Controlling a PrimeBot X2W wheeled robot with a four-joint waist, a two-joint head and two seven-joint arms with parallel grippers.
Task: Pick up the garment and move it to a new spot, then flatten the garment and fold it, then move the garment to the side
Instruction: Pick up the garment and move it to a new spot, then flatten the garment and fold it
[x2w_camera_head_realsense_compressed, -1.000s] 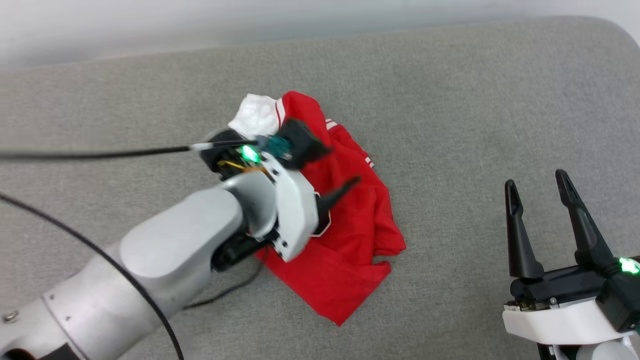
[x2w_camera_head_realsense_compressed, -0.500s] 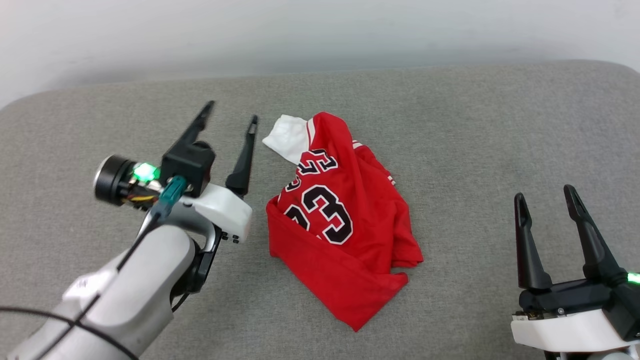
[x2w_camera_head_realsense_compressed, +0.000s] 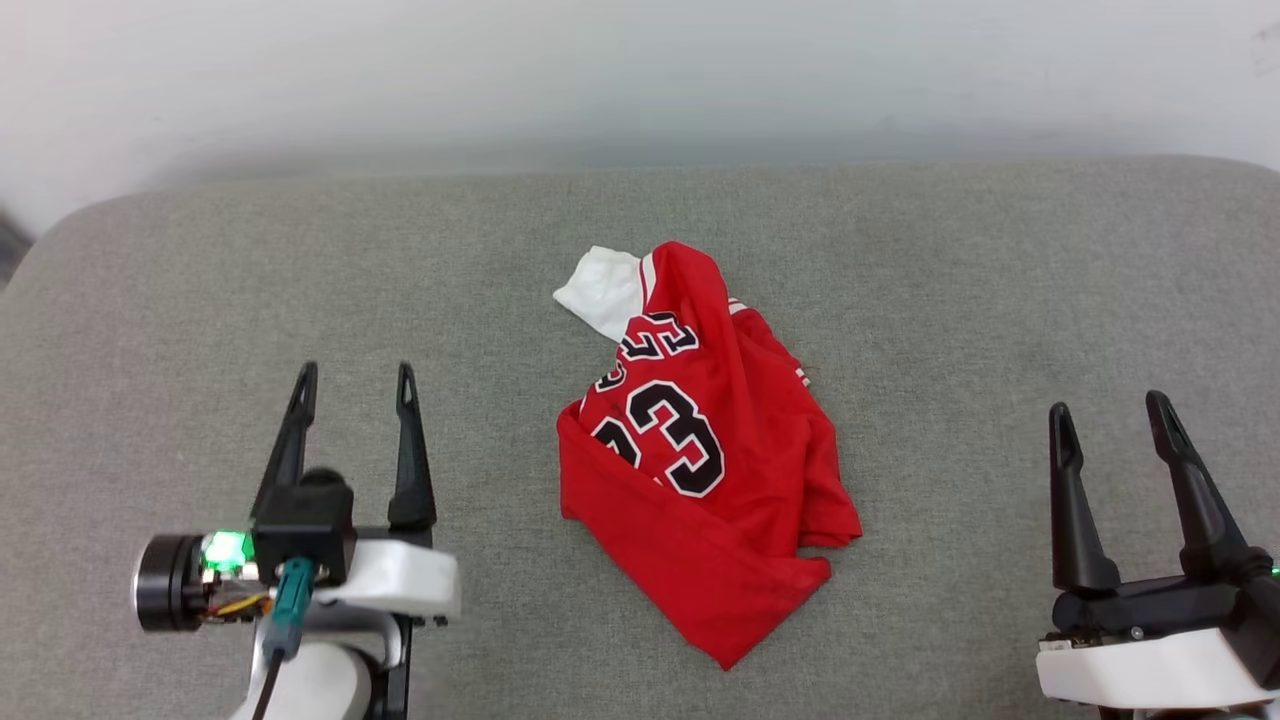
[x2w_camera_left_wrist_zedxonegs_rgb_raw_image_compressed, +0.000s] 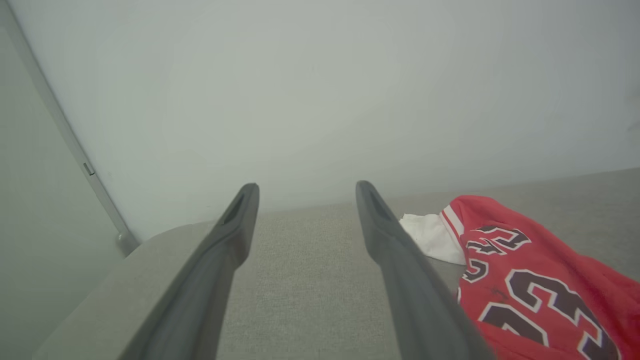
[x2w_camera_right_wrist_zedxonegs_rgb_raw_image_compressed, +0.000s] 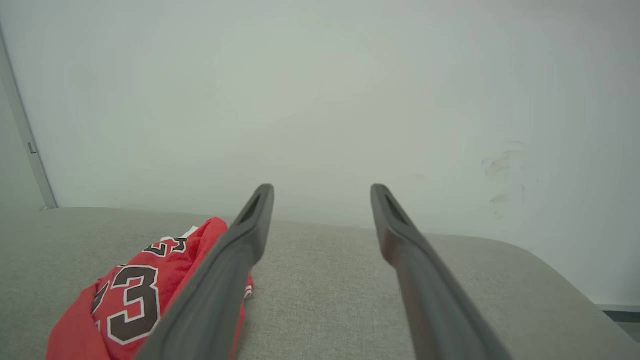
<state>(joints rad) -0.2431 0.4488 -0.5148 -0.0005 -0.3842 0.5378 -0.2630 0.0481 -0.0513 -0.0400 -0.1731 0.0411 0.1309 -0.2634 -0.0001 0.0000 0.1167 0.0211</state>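
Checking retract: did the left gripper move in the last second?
Yes. From over the shirt, the left gripper pulled back to its left, apart from it.

The left gripper (x2w_camera_head_realsense_compressed: 355, 370) and the right gripper (x2w_camera_head_realsense_compressed: 1108, 404) look alike: two long, dark, tapering fingers (x2w_camera_head_realsense_compressed: 410, 460) on a black block (x2w_camera_head_realsense_compressed: 303, 530) above a white shell (x2w_camera_head_realsense_compressed: 400, 580). The left wrist carries more detail: a green light (x2w_camera_head_realsense_compressed: 225, 548), a black cylinder (x2w_camera_head_realsense_compressed: 160, 597), yellow wires (x2w_camera_head_realsense_compressed: 240, 606) and a teal connector (x2w_camera_head_realsense_compressed: 293, 592) feeding a dark cable (x2w_camera_head_realsense_compressed: 268, 680). Small screws (x2w_camera_head_realsense_compressed: 1134, 632) dot the right base.

Your garment (x2w_camera_head_realsense_compressed: 720, 500) lies mid-table (x2w_camera_head_realsense_compressed: 950, 280): left end effector (x2w_camera_head_realsense_compressed: 355, 372) near-left of it, right end effector (x2w_camera_head_realsense_compressed: 1108, 405) near-right.
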